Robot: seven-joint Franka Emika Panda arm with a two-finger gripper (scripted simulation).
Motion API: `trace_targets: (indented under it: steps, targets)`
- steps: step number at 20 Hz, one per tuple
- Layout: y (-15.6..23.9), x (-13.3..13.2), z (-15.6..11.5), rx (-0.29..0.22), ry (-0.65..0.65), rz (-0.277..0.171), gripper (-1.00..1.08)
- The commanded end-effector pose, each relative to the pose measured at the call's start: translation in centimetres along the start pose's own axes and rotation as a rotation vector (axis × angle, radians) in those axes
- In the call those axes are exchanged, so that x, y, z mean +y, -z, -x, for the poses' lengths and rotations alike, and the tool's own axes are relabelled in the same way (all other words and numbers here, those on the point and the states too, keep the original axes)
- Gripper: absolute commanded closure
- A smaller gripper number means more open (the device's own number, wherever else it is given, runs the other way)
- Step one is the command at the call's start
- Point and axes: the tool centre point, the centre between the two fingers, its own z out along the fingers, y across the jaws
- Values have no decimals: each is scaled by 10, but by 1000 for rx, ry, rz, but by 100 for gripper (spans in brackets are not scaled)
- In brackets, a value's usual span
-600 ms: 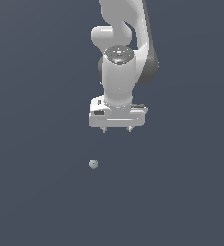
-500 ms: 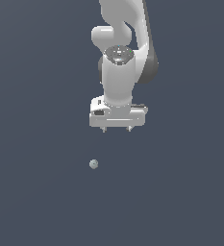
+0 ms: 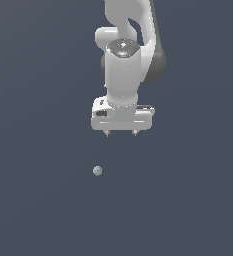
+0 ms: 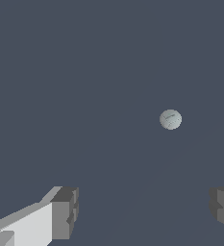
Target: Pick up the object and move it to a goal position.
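Sphere [image 3: 97, 171]: small, pale grey-green, free on dark bench [image 3: 33, 200], at 7 o'clock from tool [image 3: 121, 133], well apart. Tool: fingers [image 4: 65, 214] spread wide, empty, nothing between them.

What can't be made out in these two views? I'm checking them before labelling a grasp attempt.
- Goal position: no marker shows in either view, so where it lies cannot be told.
- Pincer: in the wrist view, the picture's edges cut off all but the two finger ends.
- Arm: the exterior view's top edge cuts off its upper links.
- Sphere: too small in the exterior view for surface detail; whether it rests on anything is unclear against the plain backdrop.
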Motion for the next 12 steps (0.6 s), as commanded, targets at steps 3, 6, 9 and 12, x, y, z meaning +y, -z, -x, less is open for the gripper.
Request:
trace_targets:
  steps: [3,6,9,12]
  targets:
    - [-1,1,-1,-1,6,0,-92]
    - [-4,3,-3,-3,23,2,-92]
    - [-9,7,-6,-6,50,4,-92]
    - [-16,12,-11,-10,87,6,-92]
